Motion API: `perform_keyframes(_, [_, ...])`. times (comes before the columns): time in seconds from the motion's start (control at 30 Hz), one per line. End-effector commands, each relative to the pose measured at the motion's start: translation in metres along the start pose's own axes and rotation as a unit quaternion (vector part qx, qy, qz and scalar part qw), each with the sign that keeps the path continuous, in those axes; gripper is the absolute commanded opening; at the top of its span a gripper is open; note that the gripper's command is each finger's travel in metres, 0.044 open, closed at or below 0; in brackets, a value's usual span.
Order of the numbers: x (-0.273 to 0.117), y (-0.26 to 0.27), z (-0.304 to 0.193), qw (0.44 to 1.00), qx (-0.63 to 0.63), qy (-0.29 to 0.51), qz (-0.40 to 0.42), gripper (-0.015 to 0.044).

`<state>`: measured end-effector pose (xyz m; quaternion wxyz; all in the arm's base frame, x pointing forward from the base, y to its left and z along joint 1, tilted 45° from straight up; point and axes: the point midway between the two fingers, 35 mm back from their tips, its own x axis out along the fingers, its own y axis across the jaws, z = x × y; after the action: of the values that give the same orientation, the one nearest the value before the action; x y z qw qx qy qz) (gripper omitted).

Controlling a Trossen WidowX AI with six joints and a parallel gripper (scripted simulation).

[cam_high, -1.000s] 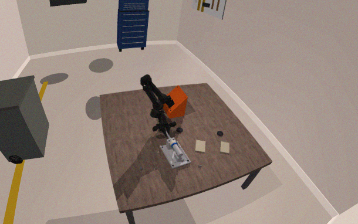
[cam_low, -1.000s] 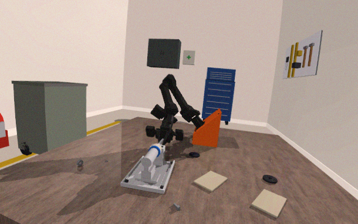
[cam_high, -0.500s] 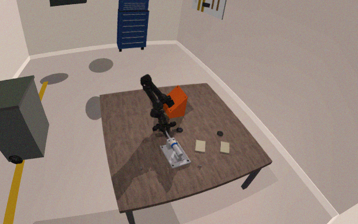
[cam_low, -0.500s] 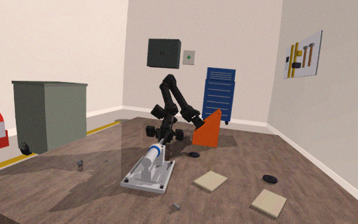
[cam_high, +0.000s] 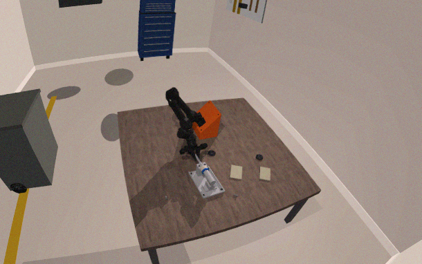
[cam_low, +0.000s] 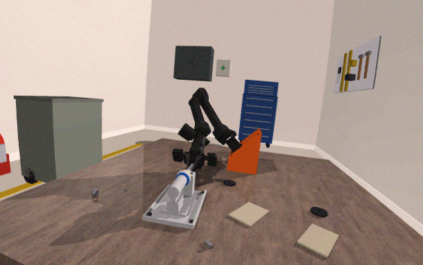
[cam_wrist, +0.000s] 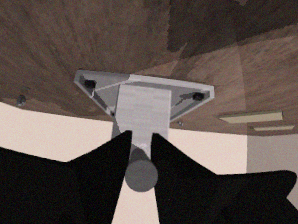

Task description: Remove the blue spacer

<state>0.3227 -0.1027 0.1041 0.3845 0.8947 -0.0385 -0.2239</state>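
Observation:
My gripper [cam_high: 196,156] [cam_low: 193,167] [cam_wrist: 141,137] is shut on the thin grey shaft, whose round end [cam_wrist: 141,175] shows between the black fingers. The shaft runs from the fingers into the light grey fixture, in line with the thick pale cylinder [cam_high: 209,179] [cam_low: 177,187]. The blue spacer [cam_high: 205,171] [cam_low: 183,177] sits as a ring around that line, beside a cream-coloured part [cam_low: 186,173] on the gripper side. The blue spacer is hidden in the wrist view by the fixture's upright block [cam_wrist: 145,106]. Any gaps between spacers are too small to tell.
The fixture's baseplate [cam_high: 197,184] [cam_low: 158,216] [cam_wrist: 165,81] lies on the brown table. Two cream pads [cam_high: 236,172] [cam_high: 265,173], two black discs [cam_high: 211,153] [cam_high: 259,157] and small grey bits [cam_low: 208,244] [cam_low: 94,193] lie around it. An orange wedge block [cam_high: 209,119] [cam_low: 247,157] stands near the arm.

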Motion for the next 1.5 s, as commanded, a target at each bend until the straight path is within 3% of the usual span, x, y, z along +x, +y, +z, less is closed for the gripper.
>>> perform_keyframes(0.0, [-0.0006,-0.0010,0.0010,1.000,-0.002,-0.001,-0.001,0.0000])
perform_keyframes(1.47, [-0.0044,-0.0010,0.0032,1.000,-0.002,-0.001,-0.001,0.0000])
